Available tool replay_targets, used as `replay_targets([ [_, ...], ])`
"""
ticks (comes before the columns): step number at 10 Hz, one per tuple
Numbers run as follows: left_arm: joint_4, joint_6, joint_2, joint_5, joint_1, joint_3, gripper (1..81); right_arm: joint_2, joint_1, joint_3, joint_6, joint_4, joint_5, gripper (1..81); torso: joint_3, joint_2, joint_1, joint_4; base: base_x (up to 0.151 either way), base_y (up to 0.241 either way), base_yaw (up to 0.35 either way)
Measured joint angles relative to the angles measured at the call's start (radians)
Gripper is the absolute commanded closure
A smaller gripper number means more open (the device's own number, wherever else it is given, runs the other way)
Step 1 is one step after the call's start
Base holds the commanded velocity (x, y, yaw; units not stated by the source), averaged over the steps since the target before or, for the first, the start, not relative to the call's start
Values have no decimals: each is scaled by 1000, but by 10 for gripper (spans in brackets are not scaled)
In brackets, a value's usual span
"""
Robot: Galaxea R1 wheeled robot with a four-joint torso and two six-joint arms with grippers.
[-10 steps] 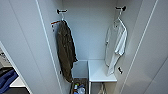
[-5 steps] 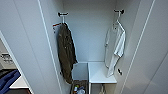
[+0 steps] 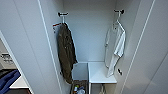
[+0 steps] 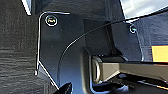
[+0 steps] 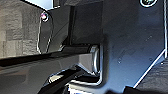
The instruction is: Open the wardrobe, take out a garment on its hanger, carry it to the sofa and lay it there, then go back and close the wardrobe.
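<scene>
Wardrobe (image 3: 37, 50) is open; white shirt (image 3: 115, 47) hangs right of frame, so lift its hanger (image 3: 119, 24) straight off the hook. Can't tell either claw's state.

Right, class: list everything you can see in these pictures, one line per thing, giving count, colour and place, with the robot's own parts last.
Wardrobe: one, white, doors open, seen from the front in the head view.
Shirt: one, white, hanging on the wardrobe's right side.
Hangers: two, one under each hook, carrying the jacket and the shirt.
Jacket: one, dark olive-brown, hanging on the left side.
Hooks: two, black, high up, one on each side.
Shelf: one, white, low on the right, below the shirt.
Box: one, brownish, on the wardrobe floor, holding small items too blurred to name.
Blue fabric: one patch, lower left, outside the wardrobe.
Robot's dark wrist plates: one in each wrist view, above dark floor.
</scene>
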Motion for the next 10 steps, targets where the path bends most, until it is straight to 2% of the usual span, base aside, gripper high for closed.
replay_targets([
  [2,0,0,0,0,0,0,10,-4,-1,-6,0,0,0,10,0,0,0,0,0,0,0],
  [10,0,0,6,1,3,0,10,-1,-8,-5,0,-4,2,10,0,-1,0,0,72,0,0],
])
